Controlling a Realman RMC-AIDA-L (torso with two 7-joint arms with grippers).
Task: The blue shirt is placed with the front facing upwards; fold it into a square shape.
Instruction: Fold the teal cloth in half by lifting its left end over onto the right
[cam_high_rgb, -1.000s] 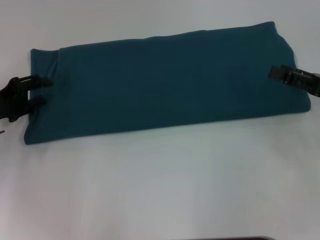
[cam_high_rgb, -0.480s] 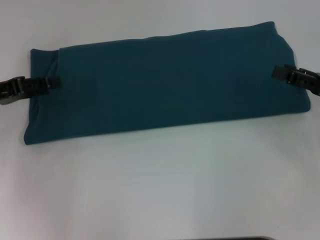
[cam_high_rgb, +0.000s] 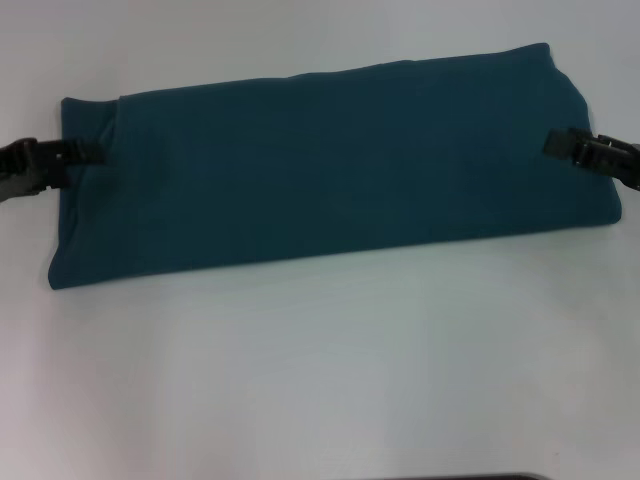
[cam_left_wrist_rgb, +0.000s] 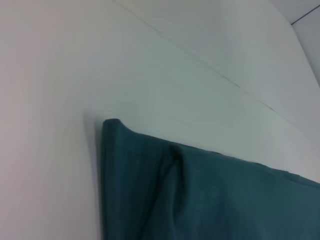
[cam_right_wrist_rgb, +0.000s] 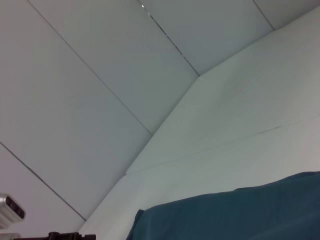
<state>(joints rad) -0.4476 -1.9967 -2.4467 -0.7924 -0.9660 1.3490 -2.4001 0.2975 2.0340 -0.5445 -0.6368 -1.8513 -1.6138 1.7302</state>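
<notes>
**Long strip of shirt, a gripper at each short end**

We see the blue shirt (cam_high_rgb: 330, 165) lying on the white table (cam_high_rgb: 320, 370) as a long, narrow band, already doubled lengthwise, with no letters or collar showing. Its long axis runs across our body from left to right, the right end sitting a little farther from us than the left. A small extra flap of cloth sticks out at the left end.

Our left gripper (cam_high_rgb: 85, 152) is at the left short edge, its tip reaching just over the cloth near the far corner. Its fingers are partly open and not pinched on the edge of the shirt, though any contact is hard to make out. Our right gripper (cam_high_rgb: 562, 143) is at the opposite short edge, its tip overlapping the cloth about midway along that edge. We cannot tell whether its fingers are apart or together. The left wrist view shows only the shirt's corner and the bare table; the right wrist view shows the far rim of the cloth and the wall panels beyond.

We judge that the remaining fold must shorten the band along its long axis, one short end carried over toward the other. Each arm is nearest its own end, so the shirt stretches away from each gripper toward the middle.
</notes>
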